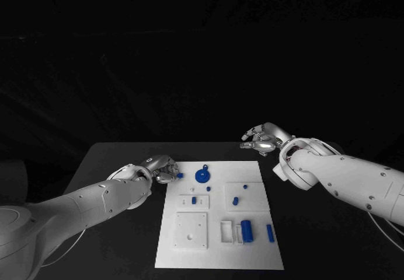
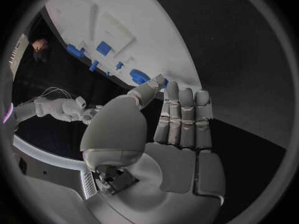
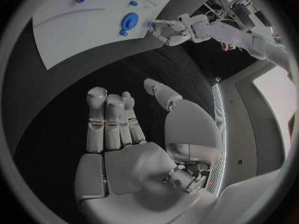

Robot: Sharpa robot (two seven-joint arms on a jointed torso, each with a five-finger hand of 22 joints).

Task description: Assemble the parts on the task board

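Observation:
The white task board [image 1: 217, 256] lies in the middle of the black table. My left hand [image 1: 162, 169] rests at the board's far left corner, and its thumb and a finger pinch a small blue part [image 1: 179, 174]. The left wrist view shows that part [image 2: 139, 76] at the thumb tip, and the right wrist view shows it [image 3: 150, 24] at the fingertips of the left hand [image 3: 169, 31]. A round blue part [image 1: 202, 175] lies just to the right of it. My right hand [image 1: 263, 140] hovers beyond the board's far right corner, fingers apart, palm [image 3: 127, 164] empty.
Small blue pegs [image 1: 236, 200] stand in the board's middle blocks. A thick blue cylinder [image 1: 246, 230] and a thin blue bar [image 1: 270, 233] lie near the board's front right, beside white blocks [image 1: 191, 229]. Black table [image 1: 110, 169] surrounds the board.

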